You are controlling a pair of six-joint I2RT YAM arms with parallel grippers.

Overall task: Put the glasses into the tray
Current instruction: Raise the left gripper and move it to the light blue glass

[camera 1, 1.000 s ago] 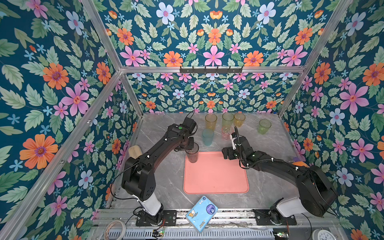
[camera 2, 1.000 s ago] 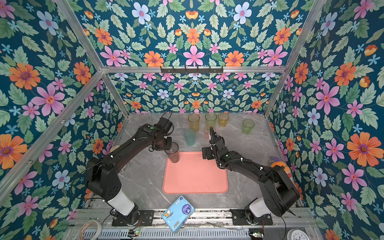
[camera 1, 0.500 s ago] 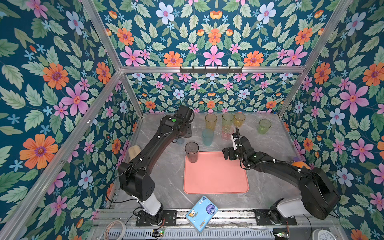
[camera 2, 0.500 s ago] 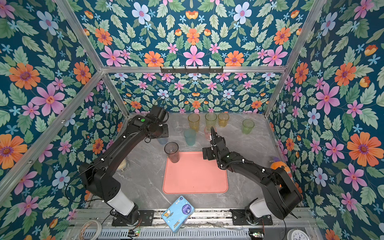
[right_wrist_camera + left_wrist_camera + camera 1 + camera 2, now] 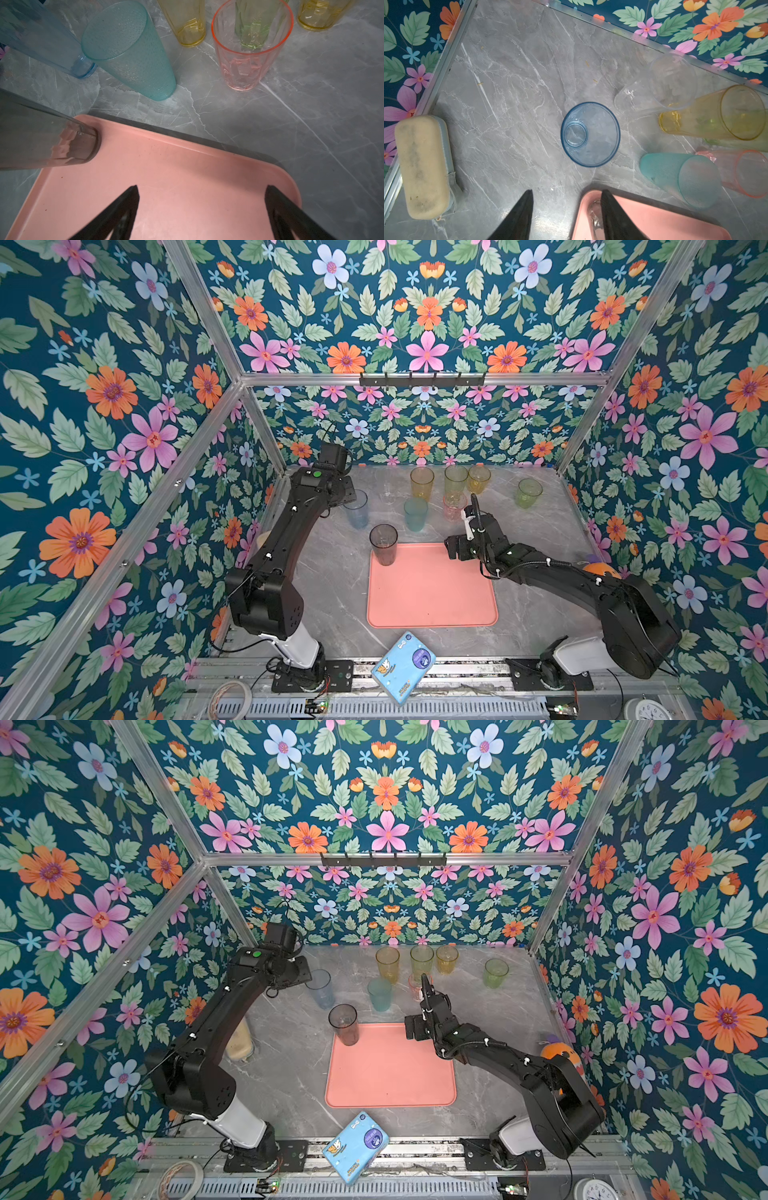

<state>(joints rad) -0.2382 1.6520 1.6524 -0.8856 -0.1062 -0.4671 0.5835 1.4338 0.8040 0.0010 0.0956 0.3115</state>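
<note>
Just below the left gripper [image 5: 566, 193], half parted and empty, stands the blue glass [image 5: 589, 134], off the tray [image 5: 664, 218]. Risk: jaws this narrow may clip its rim and topple it. The right gripper [image 5: 201, 187] gapes empty above the tray.

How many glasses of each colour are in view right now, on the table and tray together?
grey: 1
blue: 1
clear: 1
teal: 1
pink: 1
yellow: 2
green: 2
Total: 9
</note>
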